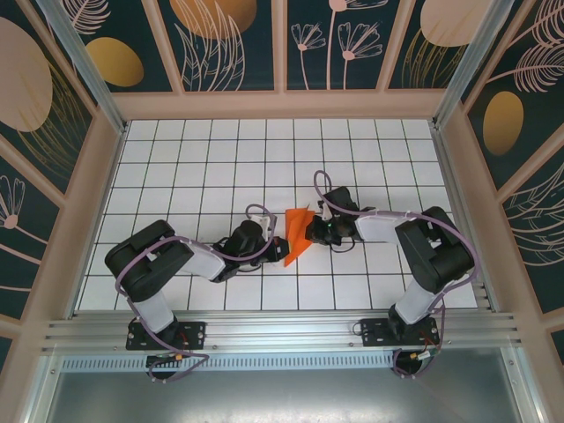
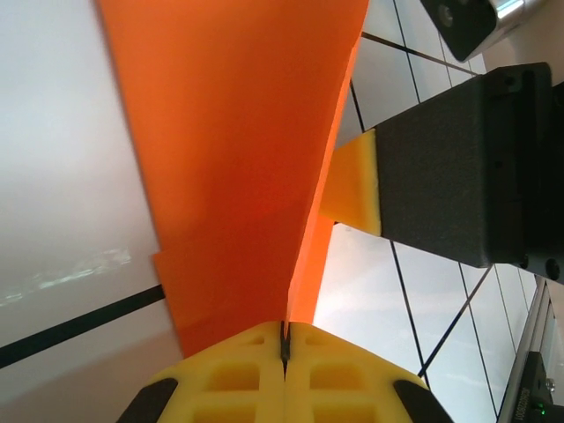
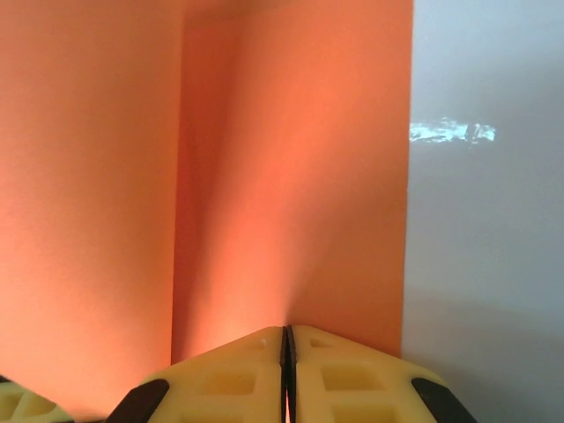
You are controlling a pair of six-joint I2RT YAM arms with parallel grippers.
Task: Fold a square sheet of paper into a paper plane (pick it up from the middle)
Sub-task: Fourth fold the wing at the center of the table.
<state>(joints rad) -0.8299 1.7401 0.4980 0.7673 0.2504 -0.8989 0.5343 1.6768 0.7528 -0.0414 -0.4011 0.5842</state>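
left claw (image 2: 284, 339): pads clenched flat together on the paper (image 2: 238, 159), its fold edge running in between them; sheet rises straight ahead of the tips, creased, layers overlapping; right claw (image 3: 286, 344): likewise clenched on the paper, which spreads ahead and to its left; bare table (image 3: 485, 220) to its right; top view: paper sits between the two claws, folded to a point aimed at the near edge; lifted or resting on the tiles, cannot tell.
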